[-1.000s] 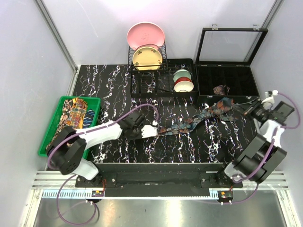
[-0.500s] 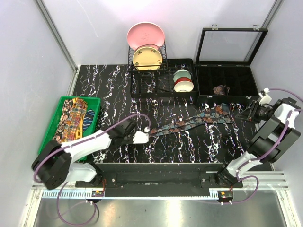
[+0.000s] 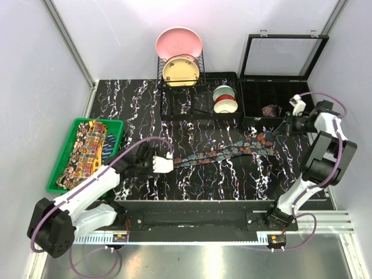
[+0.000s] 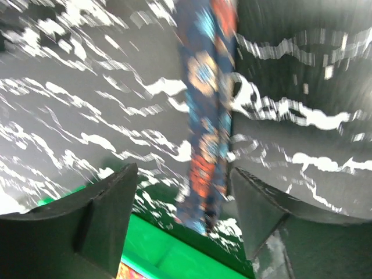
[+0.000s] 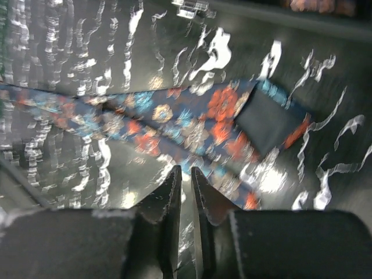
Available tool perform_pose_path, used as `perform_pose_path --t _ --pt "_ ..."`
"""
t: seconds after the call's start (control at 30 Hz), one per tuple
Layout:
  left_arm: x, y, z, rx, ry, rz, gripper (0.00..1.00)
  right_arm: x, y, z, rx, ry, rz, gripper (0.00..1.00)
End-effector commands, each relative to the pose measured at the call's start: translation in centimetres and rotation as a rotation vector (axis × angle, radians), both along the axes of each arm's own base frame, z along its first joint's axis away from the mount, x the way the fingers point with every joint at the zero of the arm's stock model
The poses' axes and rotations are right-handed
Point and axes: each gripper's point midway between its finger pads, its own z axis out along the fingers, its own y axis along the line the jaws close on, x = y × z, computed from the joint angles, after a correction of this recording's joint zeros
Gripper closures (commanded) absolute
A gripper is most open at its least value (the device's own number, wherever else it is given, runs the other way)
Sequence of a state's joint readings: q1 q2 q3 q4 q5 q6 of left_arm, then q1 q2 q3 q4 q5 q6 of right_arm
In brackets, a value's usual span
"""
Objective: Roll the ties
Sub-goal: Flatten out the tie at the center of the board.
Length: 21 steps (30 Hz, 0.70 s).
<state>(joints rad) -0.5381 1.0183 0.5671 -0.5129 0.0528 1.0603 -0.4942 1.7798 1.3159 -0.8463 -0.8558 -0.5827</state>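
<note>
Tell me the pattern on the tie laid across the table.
Dark blue tie with orange-red and light-blue floral motifs. Best in the right wrist view.

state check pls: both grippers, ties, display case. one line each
left gripper: open, straddling the tie's narrow end
right gripper: shut, empty
blue tie: unrolled, lying stretched out, wide tip folded over
display case: lid open, upright
rolled tie: coiled, inside the case
yellow ties: unrolled, piled in green bin
</note>
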Motion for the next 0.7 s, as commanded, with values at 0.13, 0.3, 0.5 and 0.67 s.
perform_pose_path --t 0.13,0.3,0.5,0.67 --pt "1.5 -5.9 5.0 -0.278 0.048 -0.033 0.22 4.2 -1.4 -4.7 -0.242 -0.058 0.063 0.87" --pt "2.7 -6.5 3.0 -0.238 0.104 -0.014 0.21 5.0 -0.4 -6.8 -0.36 -0.05 0.123 0.88" --pt "3.3 -6.7 2.5 -0.233 0.11 0.003 0.21 3.2 -2.2 -10.5 -0.522 0.05 0.179 0.91" --pt "2.9 -6.9 2.4 -0.255 0.133 0.014 0.22 -0.7 -4.6 -11.7 -0.668 0.124 0.252 0.94"
